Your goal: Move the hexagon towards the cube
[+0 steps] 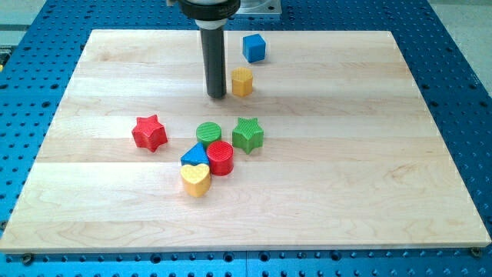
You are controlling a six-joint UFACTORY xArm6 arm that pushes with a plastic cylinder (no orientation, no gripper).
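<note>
My tip [217, 95] carries nothing and stands close beside the yellow hexagon [242, 81] at its left, near the top edge, to push it toward the blue cube [254, 48].

Straight dark rod [216, 65], cylindrical, matte charcoal to black, uniform in width along the visible length, with a faint lighter sheen down one side. Blunt, flat-cut lower end, my tip [217, 96]. Wider black rounded collar [208, 9] at the upper end, above a pale grey ring and cut off by the view's top.
</note>
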